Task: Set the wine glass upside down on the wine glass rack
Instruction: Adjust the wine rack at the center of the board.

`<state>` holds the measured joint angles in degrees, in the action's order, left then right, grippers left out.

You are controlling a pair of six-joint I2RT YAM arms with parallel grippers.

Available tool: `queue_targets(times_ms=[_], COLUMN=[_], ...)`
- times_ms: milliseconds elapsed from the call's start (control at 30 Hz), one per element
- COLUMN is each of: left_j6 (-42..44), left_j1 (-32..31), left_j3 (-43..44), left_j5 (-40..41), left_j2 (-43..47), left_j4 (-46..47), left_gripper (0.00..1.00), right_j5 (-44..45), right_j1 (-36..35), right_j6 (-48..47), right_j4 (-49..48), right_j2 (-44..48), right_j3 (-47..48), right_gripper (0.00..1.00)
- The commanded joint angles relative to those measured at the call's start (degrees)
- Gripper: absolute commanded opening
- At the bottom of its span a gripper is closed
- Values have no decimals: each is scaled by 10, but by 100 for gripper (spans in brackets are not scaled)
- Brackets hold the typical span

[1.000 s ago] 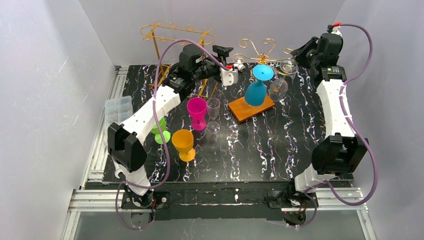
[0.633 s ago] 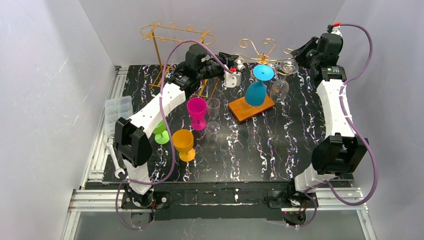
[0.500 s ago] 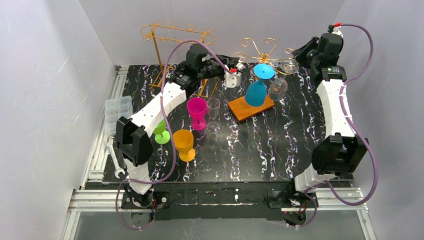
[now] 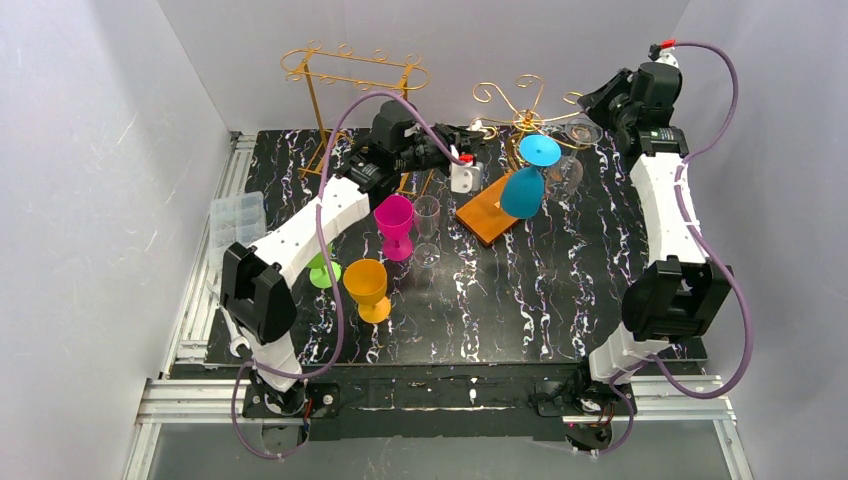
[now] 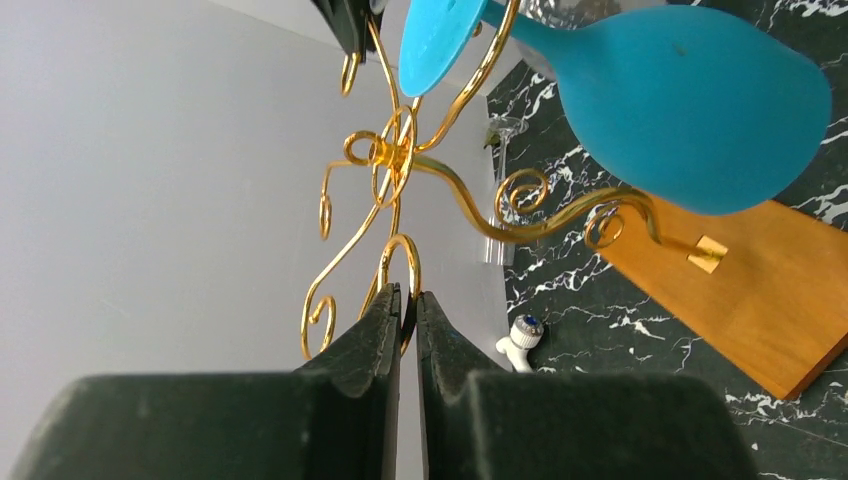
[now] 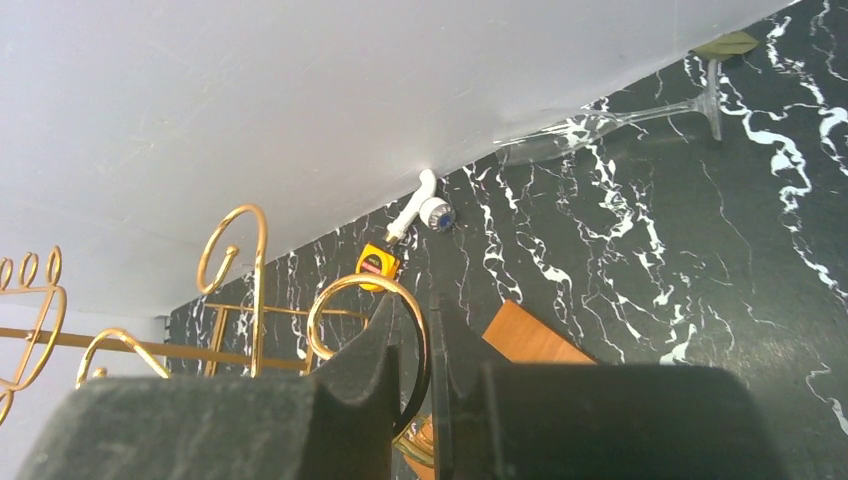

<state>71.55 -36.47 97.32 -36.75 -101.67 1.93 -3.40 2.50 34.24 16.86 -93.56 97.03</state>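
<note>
The gold wire wine glass rack (image 4: 515, 105) stands tilted on its wooden base (image 4: 487, 212) at the back of the table. A blue wine glass (image 4: 522, 190) hangs upside down from it, large in the left wrist view (image 5: 690, 100). A clear wine glass (image 4: 567, 172) hangs just right of the blue one. My left gripper (image 5: 407, 300) is shut on one of the rack's gold loops (image 5: 400, 250). My right gripper (image 6: 417, 310) is shut on another gold loop (image 6: 350, 290) at the rack's right side.
A taller gold rack (image 4: 350, 70) stands at the back left. Pink (image 4: 394, 222), clear (image 4: 427, 225), orange (image 4: 366, 285) and green (image 4: 322, 268) glasses stand upright at mid left. A plastic box (image 4: 236, 215) sits at the left edge. Another clear glass (image 6: 600, 125) lies by the back wall.
My left gripper reached right and closed on the rack's loop. The rack has since tilted, its wooden base has turned, and the blue glass has swung with it.
</note>
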Motion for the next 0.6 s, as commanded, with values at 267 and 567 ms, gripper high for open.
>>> queue_targets(times_ms=[267, 567], left_j6=[-160, -275], left_j1=[-76, -85], left_j3=[38, 109], left_j5=[-4, 31], left_j2=[61, 23], left_j4=[-11, -15], left_gripper=[0, 0], right_j5=[15, 24], right_j1=[-11, -43], right_j6=[-11, -22], right_j4=[-11, 20], right_j2=[-48, -95], right_j3=[46, 132], right_gripper=[18, 17])
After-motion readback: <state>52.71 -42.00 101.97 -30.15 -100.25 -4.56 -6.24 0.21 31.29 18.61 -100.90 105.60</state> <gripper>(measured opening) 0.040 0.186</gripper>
